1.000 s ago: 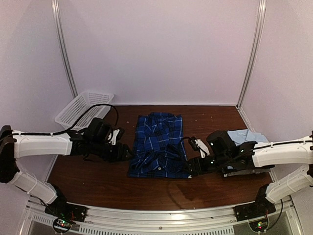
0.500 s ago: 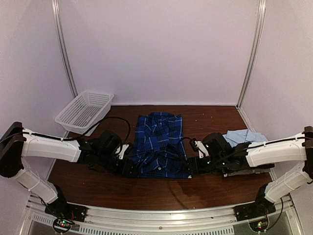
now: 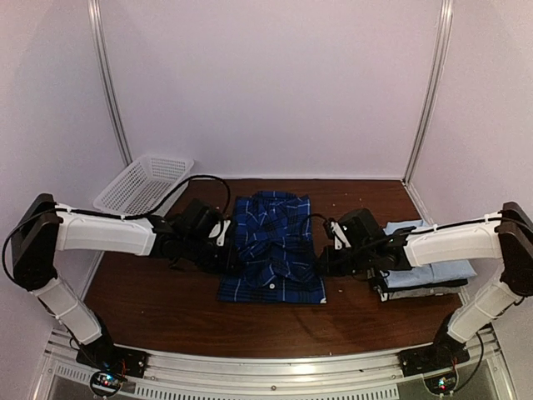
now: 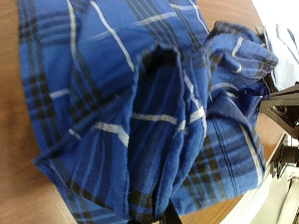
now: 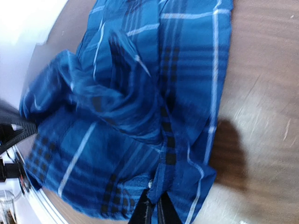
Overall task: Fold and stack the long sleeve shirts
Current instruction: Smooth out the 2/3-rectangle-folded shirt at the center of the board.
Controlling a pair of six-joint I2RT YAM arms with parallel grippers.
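Table [image 3: 166,317]: dark wood, and everything below is placed against it.
Left arm [image 3: 100,236]: it has swung away from the table's near edge and now reaches in toward mid-table.
Right arm [image 3: 450,242]: same story in mirror, up from the near edge and stretched across the table's right side.
Plaid shirt [image 3: 271,250]: mid-table, collar toward the far edge. Its near hem is still flat on the wood, but both wrist views show the side cloth bunched up into ridges.
Basket [image 3: 141,183]: far-left corner of the table, untouched by either arm.
Folded stack [image 3: 416,292]: right edge of the table, with the light blue shirt [image 3: 433,275] on top and darker and grey layers under it, now showing beneath the raised arm.
Left gripper [image 3: 231,254]: a second ago it sat open by the shirt's near-left corner. Now it is pinched narrow on the shirt's left side seam, cloth between the fingers.
Right gripper [image 3: 323,262]: matching move, clamped narrow on the right side edge.
Meaning: I judge both grips are set, so the next fold of the plaid shirt can begin. Stacking comes after.
Count: one table, two arms, one plaid shirt, one basket, one stack, two grippers. The stack holds one light blue shirt, and the number beneath it I cannot tell.
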